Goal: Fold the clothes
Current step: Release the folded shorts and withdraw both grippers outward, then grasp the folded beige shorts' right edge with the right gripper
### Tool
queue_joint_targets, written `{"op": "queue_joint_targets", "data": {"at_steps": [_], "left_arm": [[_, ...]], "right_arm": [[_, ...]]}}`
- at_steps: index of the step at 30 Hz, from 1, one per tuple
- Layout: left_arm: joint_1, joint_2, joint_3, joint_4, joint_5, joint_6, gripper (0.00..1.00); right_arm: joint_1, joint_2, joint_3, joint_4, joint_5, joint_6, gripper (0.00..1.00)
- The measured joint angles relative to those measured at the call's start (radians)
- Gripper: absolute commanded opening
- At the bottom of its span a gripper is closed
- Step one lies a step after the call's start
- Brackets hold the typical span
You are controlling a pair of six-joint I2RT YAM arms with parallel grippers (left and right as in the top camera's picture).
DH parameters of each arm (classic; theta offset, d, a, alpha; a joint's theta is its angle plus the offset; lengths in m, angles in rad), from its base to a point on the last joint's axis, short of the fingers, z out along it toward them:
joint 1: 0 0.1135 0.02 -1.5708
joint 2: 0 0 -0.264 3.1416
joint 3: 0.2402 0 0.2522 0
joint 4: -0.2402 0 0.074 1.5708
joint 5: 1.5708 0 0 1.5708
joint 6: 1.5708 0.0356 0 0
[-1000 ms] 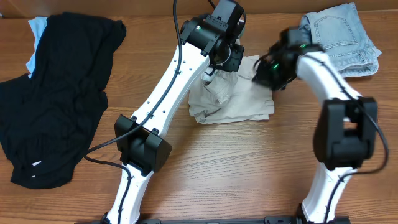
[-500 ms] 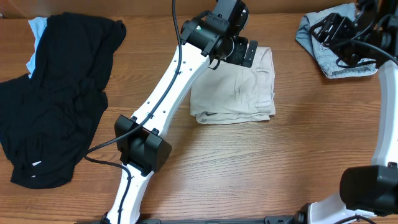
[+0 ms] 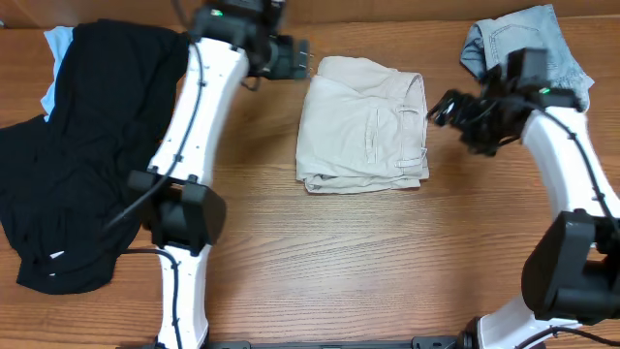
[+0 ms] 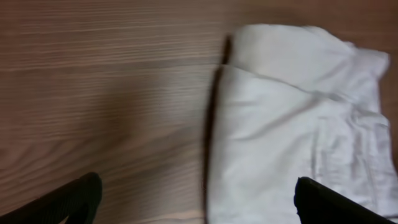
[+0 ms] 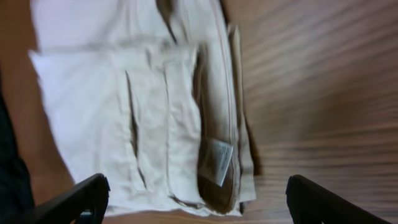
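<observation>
The clothes, pale beige shorts (image 3: 363, 126), lie folded into a rough rectangle at the middle of the table, with a pocket seam and waistband edge showing on top. My left gripper (image 3: 298, 58) hangs open just off their upper left corner, apart from the cloth. In the left wrist view the shorts (image 4: 292, 124) fill the right half, and the open left gripper (image 4: 199, 205) holds nothing. My right gripper (image 3: 444, 109) stands open just right of the shorts. The right wrist view shows the folded shorts (image 5: 124, 112) with a white label, below the empty right gripper (image 5: 196, 202).
Light-blue denim shorts (image 3: 528, 44) lie bunched at the back right, behind the right arm. A large black garment (image 3: 87, 145) covers the left side of the table, with a pale blue cloth (image 3: 53, 48) under its top corner. Bare wood lies in front of the shorts.
Both grippers have opened and let go of the beige shorts. The left arm has swung away to the upper left, and the right gripper now sits off the shorts' right edge.
</observation>
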Motion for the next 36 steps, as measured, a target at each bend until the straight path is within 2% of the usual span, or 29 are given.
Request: {"op": "queue_joint_targets", "data": {"at_steps": [7, 13, 16, 18, 20, 28, 30, 36], "left_arm": [[0.054, 0.000, 0.000, -0.026, -0.004, 0.001, 1.00], [0.054, 0.000, 0.000, -0.029, -0.004, 0.019, 1.00], [0.051, 0.000, 0.000, -0.030, -0.004, 0.023, 1.00], [0.049, 0.000, 0.000, -0.030, -0.004, 0.023, 1.00], [0.047, 0.000, 0.000, -0.030, -0.004, 0.023, 1.00], [0.047, 0.000, -0.001, -0.030, -0.013, 0.023, 1.00], [0.047, 0.000, -0.004, -0.030, -0.015, 0.023, 1.00], [0.047, 0.000, -0.028, -0.030, -0.019, 0.023, 1.00]], "right_arm": [[0.074, 0.002, -0.198, 0.163, 0.050, 0.057, 0.98], [0.108, 0.002, -0.274, 0.253, 0.064, 0.097, 0.98], [0.122, 0.002, -0.291, 0.275, 0.075, 0.112, 0.95], [0.129, 0.002, -0.298, 0.284, 0.091, 0.122, 0.86], [0.130, 0.002, -0.302, 0.294, 0.107, 0.130, 0.63], [0.135, 0.002, -0.306, 0.475, 0.165, 0.110, 0.11], [0.135, 0.002, -0.306, 0.483, 0.170, 0.104, 0.04], [0.157, 0.002, -0.306, 0.407, 0.183, 0.100, 0.04]]}}
